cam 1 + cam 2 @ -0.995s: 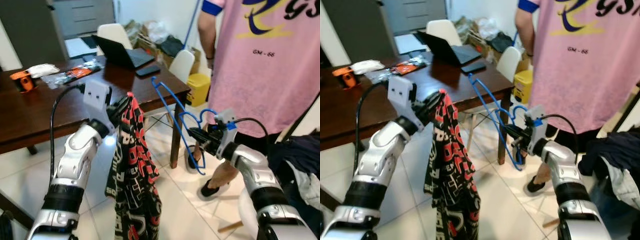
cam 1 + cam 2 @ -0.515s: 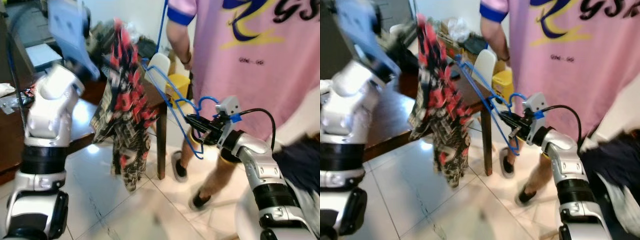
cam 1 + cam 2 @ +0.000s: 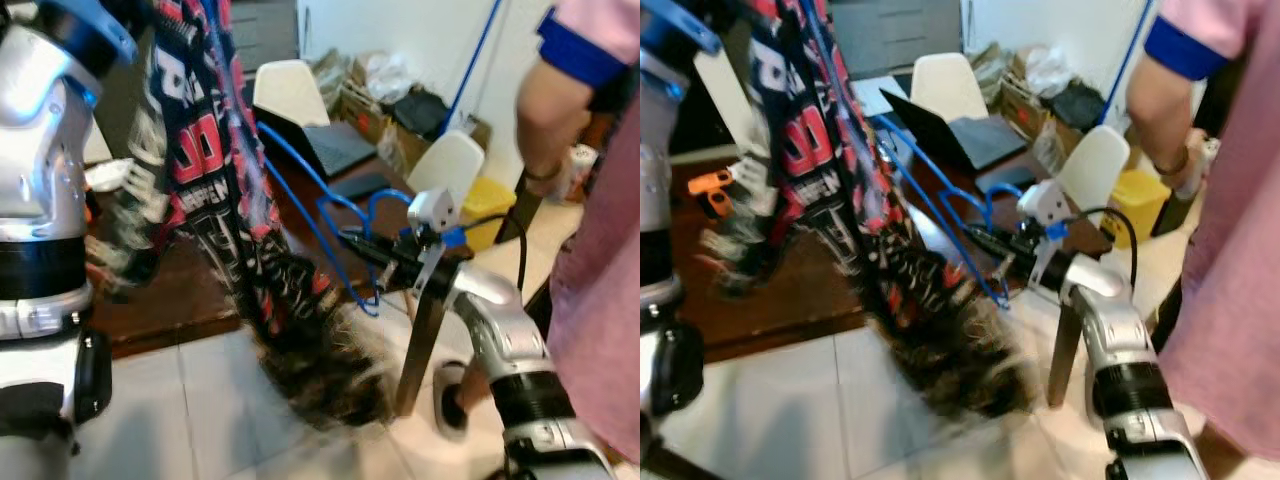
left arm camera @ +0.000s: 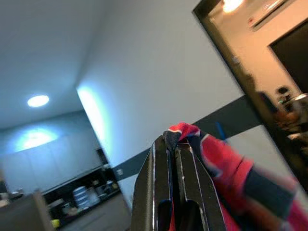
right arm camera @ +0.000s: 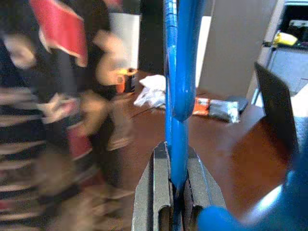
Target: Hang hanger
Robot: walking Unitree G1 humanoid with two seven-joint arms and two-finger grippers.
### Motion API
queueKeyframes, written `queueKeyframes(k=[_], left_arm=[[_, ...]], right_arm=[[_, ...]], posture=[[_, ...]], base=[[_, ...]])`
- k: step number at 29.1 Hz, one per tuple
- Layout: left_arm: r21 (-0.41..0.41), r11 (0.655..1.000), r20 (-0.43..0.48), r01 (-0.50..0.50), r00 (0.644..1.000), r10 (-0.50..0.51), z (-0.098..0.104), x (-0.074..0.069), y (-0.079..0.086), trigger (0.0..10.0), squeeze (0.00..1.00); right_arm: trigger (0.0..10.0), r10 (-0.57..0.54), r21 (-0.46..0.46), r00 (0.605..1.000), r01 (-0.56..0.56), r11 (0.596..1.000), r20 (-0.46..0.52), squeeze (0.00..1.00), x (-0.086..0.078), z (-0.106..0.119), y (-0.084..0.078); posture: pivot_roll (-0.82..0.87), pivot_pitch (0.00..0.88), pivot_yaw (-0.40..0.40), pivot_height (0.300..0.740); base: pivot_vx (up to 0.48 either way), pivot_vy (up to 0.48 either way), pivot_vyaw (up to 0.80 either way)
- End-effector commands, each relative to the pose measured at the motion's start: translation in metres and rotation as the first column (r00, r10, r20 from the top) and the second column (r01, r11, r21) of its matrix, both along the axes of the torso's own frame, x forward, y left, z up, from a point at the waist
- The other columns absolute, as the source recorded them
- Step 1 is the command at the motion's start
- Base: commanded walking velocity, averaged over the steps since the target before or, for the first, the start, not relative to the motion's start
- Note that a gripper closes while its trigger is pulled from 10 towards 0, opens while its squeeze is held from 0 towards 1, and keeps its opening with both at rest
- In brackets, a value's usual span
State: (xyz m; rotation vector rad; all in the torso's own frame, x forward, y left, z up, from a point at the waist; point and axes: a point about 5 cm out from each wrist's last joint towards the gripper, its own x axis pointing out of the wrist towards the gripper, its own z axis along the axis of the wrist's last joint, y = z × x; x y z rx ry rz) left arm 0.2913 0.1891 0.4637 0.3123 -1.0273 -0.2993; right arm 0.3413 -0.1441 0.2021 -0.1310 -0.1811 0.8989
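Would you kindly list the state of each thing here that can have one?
Shirt: hanging, lifted high, blurred.
Hanger: held out, tilted, not hung.
Left end effector: shut on the shirt.
Right end effector: shut on the hanger.
Laptop: open on the table.

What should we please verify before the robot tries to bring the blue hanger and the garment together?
1. Right tool shut on the thin blue plastic hanger: ok, fingers clamp the blue bar.
2. Left tool shut on the red, black and white patterned garment: ok, cloth pinched between fingers.
3. Garment hanging steadily: not ok, its lower part is blurred.
4. Hanger inside the garment's opening: cannot tell.
5. Person in the pink shirt away from the path: not ok, standing close beside the right arm.
6. Dark wooden table clear of the hanging hem: cannot tell.
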Motion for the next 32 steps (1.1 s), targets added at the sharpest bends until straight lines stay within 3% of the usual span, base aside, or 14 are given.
queueKeyframes(k=[1, 9, 12, 14, 16, 19, 23, 25, 27, 28, 31, 32], left_arm=[[-0.003, 1.0, 0.036, -0.028, 0.999, 0.028, 0.012, -0.005, 0.012, 10.0, 0.0], [0.04, 0.999, 0.12, 0.01, 0.993, -0.015, 0.04, -0.019, 0.0, 10.0, 0.0], [0.017, 1.0, 0.143, -0.007, 0.99, 0.004, 0.047, -0.023, 0.004, 10.0, 0.0], [-0.072, 0.995, 0.171, -0.074, 0.982, 0.085, 0.054, -0.027, 0.019, 10.0, 0.0], [-0.106, 0.989, 0.171, -0.105, 0.978, 0.122, 0.053, -0.028, 0.026, 10.0, 0.0], [-0.114, 0.985, 0.138, -0.127, 0.98, 0.142, 0.044, -0.024, 0.03, 10.0, 0.0], [-0.088, 0.995, 0.083, -0.052, 0.995, 0.06, 0.029, -0.02, 0.022, 10.0, 0.0], [-0.07, 0.997, 0.048, -0.019, 0.999, 0.023, 0.018, -0.017, 0.015, 10.0, 0.0], [-0.08, 0.997, -0.052, -0.014, 0.999, 0.01, -0.011, -0.003, 0.011, 10.0, 0.0], [-0.08, 0.997, -0.052, -0.014, 0.999, 0.01, -0.011, -0.003, 0.011, 10.0, 0.0], [-0.112, 0.978, -0.169, -0.178, 0.973, 0.158, -0.045, 0.015, 0.033, 10.0, 0.0], [-0.112, 0.978, -0.169, -0.178, 0.973, 0.158, -0.045, 0.015, 0.033, 10.0, 0.0]], right_arm=[[10.0, 0.015, 0.018, 1.0, -0.015, 1.0, 0.014, 0.0, 0.0, 0.005, 0.007], [10.0, 0.007, 0.034, 1.0, -0.008, 0.999, 0.005, 0.0, -0.002, 0.009, 0.008], [10.0, 0.01, 0.036, 1.0, -0.01, 0.999, 0.004, 0.0, -0.002, 0.009, 0.008], [10.0, 0.012, 0.039, 1.0, -0.012, 0.999, 0.002, 0.0, -0.004, 0.008, 0.008], [10.0, 0.012, 0.04, 1.0, -0.012, 0.999, 0.0, 0.0, -0.005, 0.008, 0.009], [10.0, 0.014, 0.041, 1.0, -0.014, 0.999, -0.002, 0.0, -0.006, 0.007, 0.01], [10.0, 0.015, 0.034, 1.0, -0.014, 0.999, -0.007, 0.0, -0.006, 0.007, 0.01], [10.0, 0.013, 0.032, 1.0, -0.012, 0.999, -0.008, 0.0, -0.006, 0.007, 0.009], [10.0, 0.008, 0.034, 1.0, -0.008, 0.999, -0.009, 0.0, -0.005, 0.008, 0.009], [10.0, 0.008, 0.034, 1.0, -0.008, 0.999, -0.009, 0.0, -0.005, 0.008, 0.009], [10.0, 0.007, 0.016, 1.0, -0.007, 1.0, -0.016, 0.0, -0.006, 0.005, 0.009], [10.0, 0.007, 0.016, 1.0, -0.007, 1.0, -0.016, 0.0, -0.006, 0.005, 0.009]], posture=[[0.1, 0.0, 0.027, 0.74], [0.11, 0.0, 0.024, 0.74], [0.11, 0.0, 0.028, 0.74], [0.11, 0.0, 0.03, 0.74], [0.11, 0.0, 0.029, 0.74], [0.11, 0.0, 0.024, 0.74], [0.12, 0.0, 0.022, 0.74], [0.12, 0.0, 0.02, 0.74], [0.11, 0.0, 0.02, 0.74], [0.11, 0.0, 0.02, 0.74], [0.11, 0.0, 0.018, 0.74], [0.11, 0.0, 0.018, 0.74]], base=[[0.412, 0.0, 0.0], [0.403, 0.0, 0.0], [0.398, 0.0, 0.0], [0.375, 0.0, 0.0], [0.343, 0.0, 0.0], [0.304, 0.0, 0.0], [0.313, 0.0, 0.0], [0.262, 0.0, 0.0], [0.0, 0.0, 0.0], [0.0, 0.0, 0.0], [0.0, 0.0, 0.0], [0.0, 0.0, 0.0]])
